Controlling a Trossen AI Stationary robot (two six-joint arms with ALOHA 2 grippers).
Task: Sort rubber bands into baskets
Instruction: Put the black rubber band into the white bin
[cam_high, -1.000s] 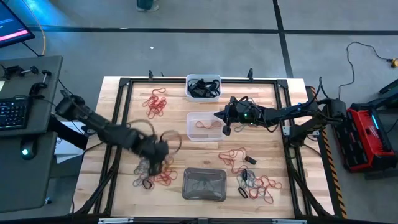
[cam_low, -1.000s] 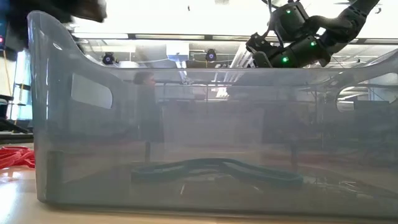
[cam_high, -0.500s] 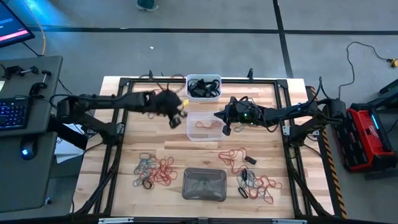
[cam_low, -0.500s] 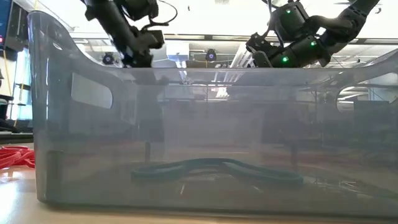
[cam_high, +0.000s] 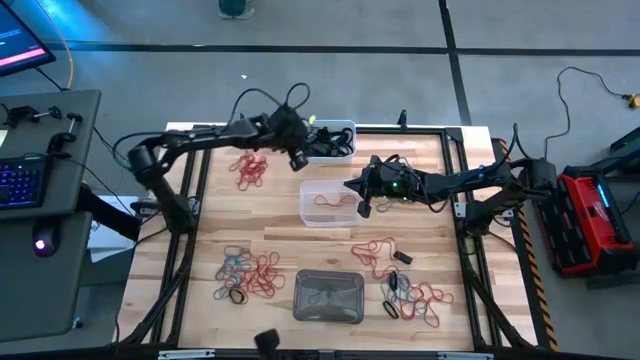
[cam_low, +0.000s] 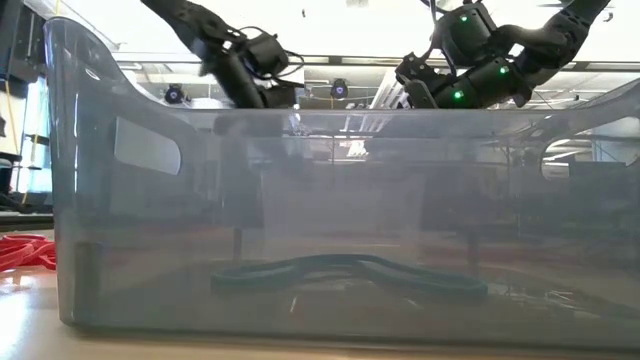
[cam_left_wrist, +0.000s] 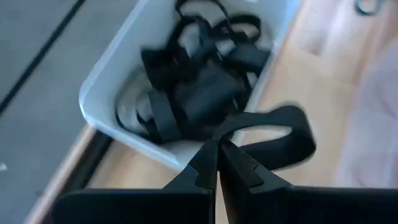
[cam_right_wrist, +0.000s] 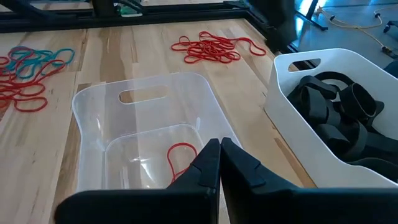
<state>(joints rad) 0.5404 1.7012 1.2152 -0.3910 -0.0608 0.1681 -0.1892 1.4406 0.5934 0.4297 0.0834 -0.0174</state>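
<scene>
Left wrist view: fingers (cam_left_wrist: 217, 163) pinching black band (cam_left_wrist: 273, 134).

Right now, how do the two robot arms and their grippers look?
Both arms are dark and slim, with loose black cables looping along them. The left gripper has two flat black tapered fingers. The right gripper has the same fingers, and its wrist shows small green lights.

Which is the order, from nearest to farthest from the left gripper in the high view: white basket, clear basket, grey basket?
Measured from the left gripper, shut on a black rubber band:
1. White basket: right beside it, at the table's far edge.
2. Clear basket: just below it in the picture, mid-table.
3. Grey basket: plainly farthest, at the near edge.
</scene>
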